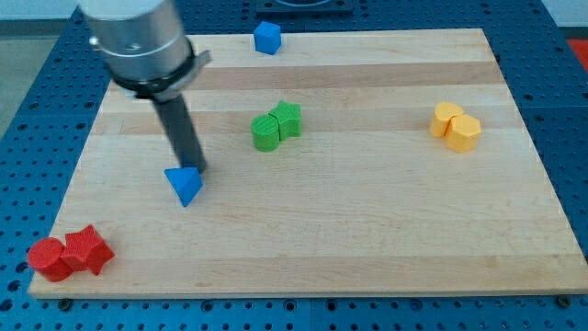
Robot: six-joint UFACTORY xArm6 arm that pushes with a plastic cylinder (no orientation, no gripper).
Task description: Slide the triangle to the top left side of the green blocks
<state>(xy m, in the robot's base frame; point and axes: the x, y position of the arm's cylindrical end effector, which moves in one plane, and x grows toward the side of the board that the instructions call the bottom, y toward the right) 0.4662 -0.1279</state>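
A blue triangle block (185,185) lies on the wooden board (367,221), left of centre. My tip (196,171) is at the triangle's upper right edge, touching or almost touching it. Two green blocks (276,126) stand together near the board's middle, up and to the right of the triangle; the left one is round-topped, the right one is star-like. The arm's grey body (138,41) fills the view's top left.
A blue block (267,38) sits at the board's top edge. Two yellow blocks (457,126) stand together at the right. Two red blocks (69,255) sit at the bottom left corner. A blue perforated table (28,92) surrounds the board.
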